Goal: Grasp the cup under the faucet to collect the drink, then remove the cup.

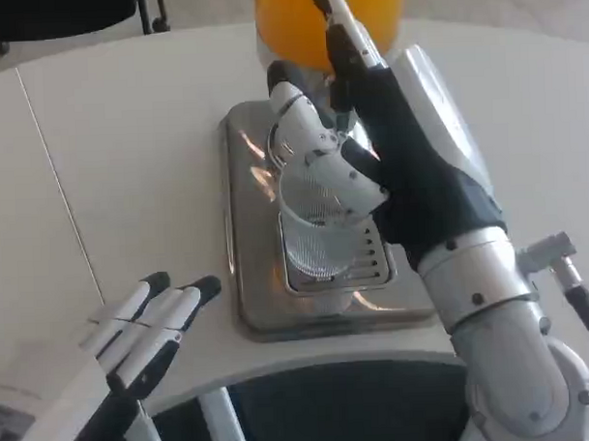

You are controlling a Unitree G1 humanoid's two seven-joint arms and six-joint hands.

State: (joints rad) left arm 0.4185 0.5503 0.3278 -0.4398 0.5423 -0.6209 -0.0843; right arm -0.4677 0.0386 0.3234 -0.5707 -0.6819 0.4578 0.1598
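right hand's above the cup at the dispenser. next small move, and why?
Probably grasp the cup under the faucet and get the drink flowing. The right hand is open above the cup, which stands on the drip tray and looks empty, with the orange tank above. Lifting it away now would skip the fill. The left hand waits open to the side.

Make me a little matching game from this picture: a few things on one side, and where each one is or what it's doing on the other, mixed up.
Things:
1. cup
2. left hand
3. right hand
4. orange tank

States:
A. held open off to the side, holding nothing
B. stands on the metal tray
C. at the top of the picture, behind the tray
D. open above the cup

Pairs: 1-B, 2-A, 3-D, 4-C
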